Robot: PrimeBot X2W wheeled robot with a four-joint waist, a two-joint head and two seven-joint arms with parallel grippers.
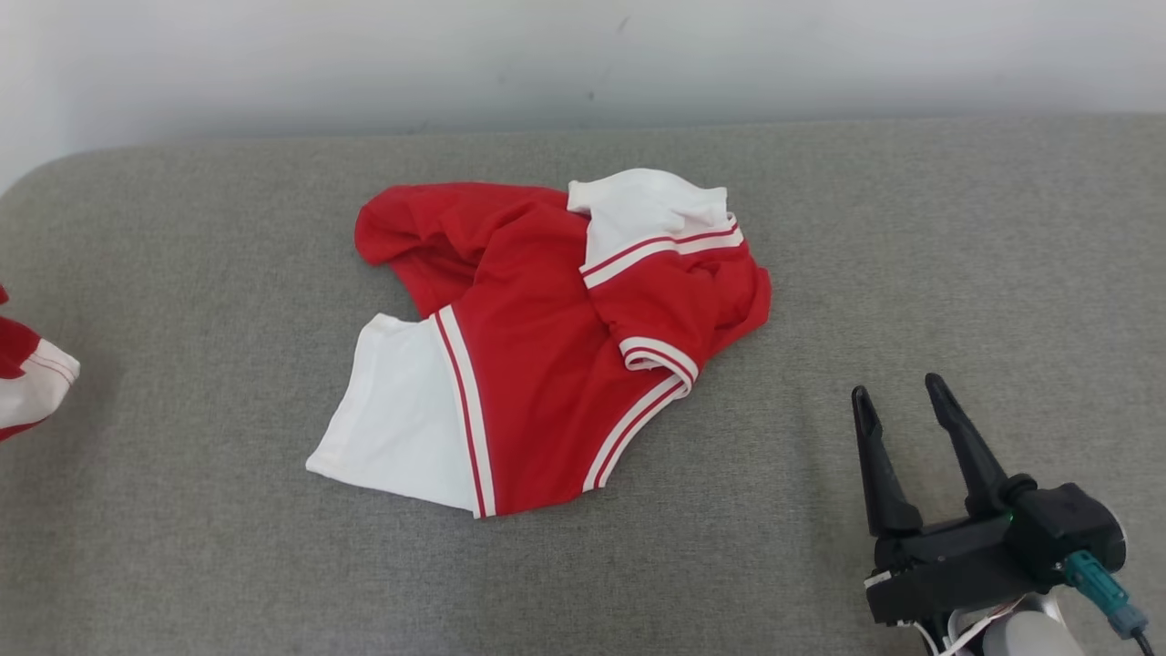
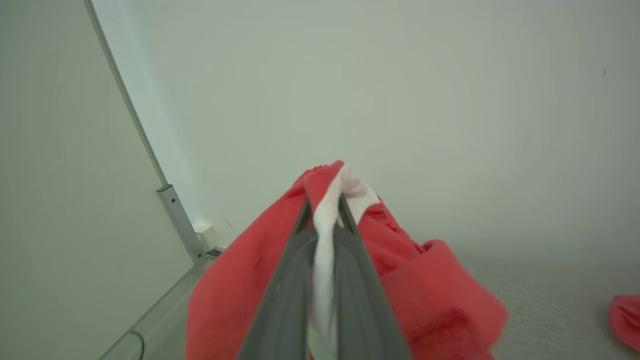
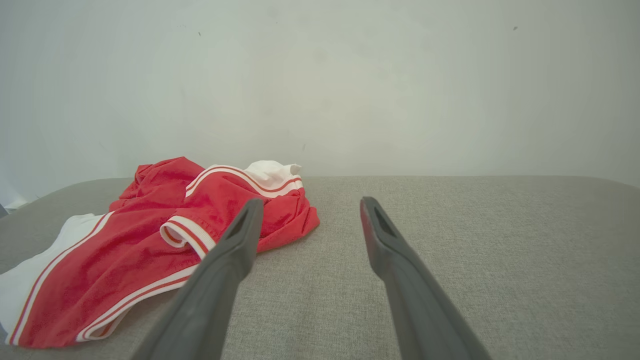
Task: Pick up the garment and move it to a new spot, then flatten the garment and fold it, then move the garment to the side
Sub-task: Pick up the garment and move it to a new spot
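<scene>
We find the left end effector (image 2: 325, 212) clenched on a second red-and-white garment (image 2: 435, 280); the right end effector (image 1: 904, 401) released. The crumpled shirt (image 1: 537, 355) lies mid-table (image 1: 911, 228). Risk: the held cloth slipping or snagging.

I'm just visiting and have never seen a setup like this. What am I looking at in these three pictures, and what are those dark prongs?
They are one moment seen by three cameras on a two-armed robot. The head camera looks down on a grey padded surface where a crumpled red and white garment lies. The dark prongs at the lower right are the right gripper, its hand, open and empty. The right wrist camera looks along those same two fingers toward the garment. The left wrist camera shows the left gripper shut on a second red and white cloth, held up in front of a pale wall.
</scene>
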